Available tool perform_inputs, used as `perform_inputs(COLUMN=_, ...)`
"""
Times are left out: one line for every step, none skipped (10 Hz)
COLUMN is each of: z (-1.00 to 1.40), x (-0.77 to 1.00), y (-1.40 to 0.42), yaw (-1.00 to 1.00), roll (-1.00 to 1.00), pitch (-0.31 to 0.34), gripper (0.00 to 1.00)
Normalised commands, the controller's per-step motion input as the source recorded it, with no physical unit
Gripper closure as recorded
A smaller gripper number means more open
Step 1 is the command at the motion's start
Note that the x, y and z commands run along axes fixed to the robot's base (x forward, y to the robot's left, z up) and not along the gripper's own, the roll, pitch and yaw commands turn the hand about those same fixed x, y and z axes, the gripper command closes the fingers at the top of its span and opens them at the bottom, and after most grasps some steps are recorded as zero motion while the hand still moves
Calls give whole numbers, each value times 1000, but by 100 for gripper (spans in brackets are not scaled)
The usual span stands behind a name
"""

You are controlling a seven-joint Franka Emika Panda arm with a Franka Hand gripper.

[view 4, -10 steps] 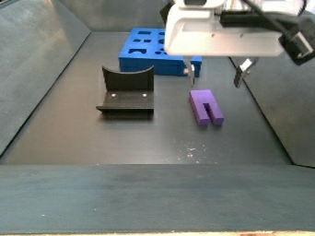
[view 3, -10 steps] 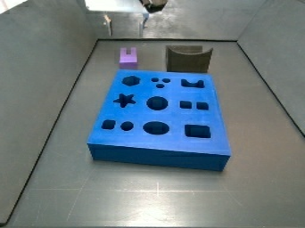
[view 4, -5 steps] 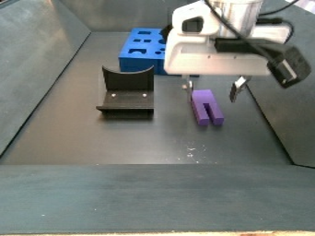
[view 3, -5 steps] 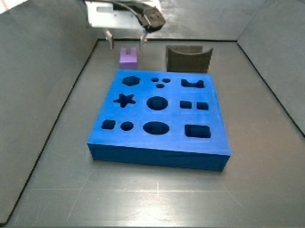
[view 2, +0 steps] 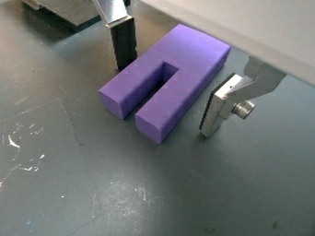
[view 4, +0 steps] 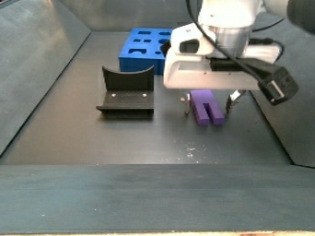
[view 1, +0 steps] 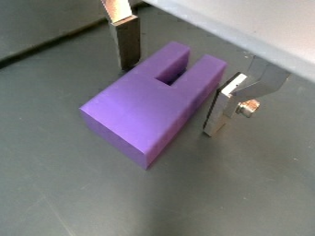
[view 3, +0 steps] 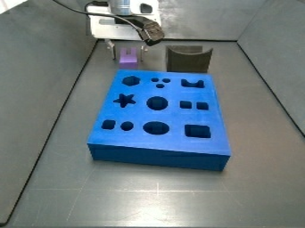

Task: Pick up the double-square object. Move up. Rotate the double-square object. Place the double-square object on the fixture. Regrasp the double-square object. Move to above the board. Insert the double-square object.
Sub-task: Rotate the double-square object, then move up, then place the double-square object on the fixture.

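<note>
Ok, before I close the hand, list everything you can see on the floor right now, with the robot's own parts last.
double-square object: one, purple, lying flat on the dark floor beside the fixture, between the hand's fingers with a gap on each side.
board: one, bright blue with dark cut-out holes, mid-floor, apart from the purple piece.
fixture: one, dark olive-grey, on the floor to the left of the purple piece in a side view.
floor: dark grey, with light scuffs near the piece.
hand: one, white body with silver fingers, down at the floor astride the double-square object, open.
</note>
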Motion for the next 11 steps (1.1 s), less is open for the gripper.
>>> perform_inputs(z=0, x=0, y=0, yaw=0, roll=0, pitch=0, gripper=100)
perform_inputs(z=1000, x=0, y=0, yaw=0, roll=0, pitch=0, gripper=100)
perform_inputs(z=1000, x=-15, y=-1, yaw=-1, roll=-1, pitch=13, gripper=100)
perform_inputs(z=1000, x=-27, y=1, yaw=-4, roll=2, pitch=27, gripper=100)
perform_inputs(z=910, x=-23, y=5, yaw=-8, roll=7, pitch=43, gripper=100)
perform_inputs(z=786, x=-19, y=8, yaw=-12, roll=13, pitch=52, gripper=100)
perform_inputs(z=610, x=-19, y=11, yaw=-16, roll=24, pitch=55, gripper=100)
perform_inputs(z=473, x=-25, y=11, yaw=-17, roll=33, pitch=48, gripper=100)
perform_inputs(z=291, x=-29, y=12, yaw=-20, roll=44, pitch=47, gripper=100)
perform_inputs(z=1000, x=0, y=0, yaw=0, roll=0, pitch=0, gripper=100)
perform_inputs(z=1000, x=10, y=2, yaw=-1, roll=10, pitch=-6, gripper=100)
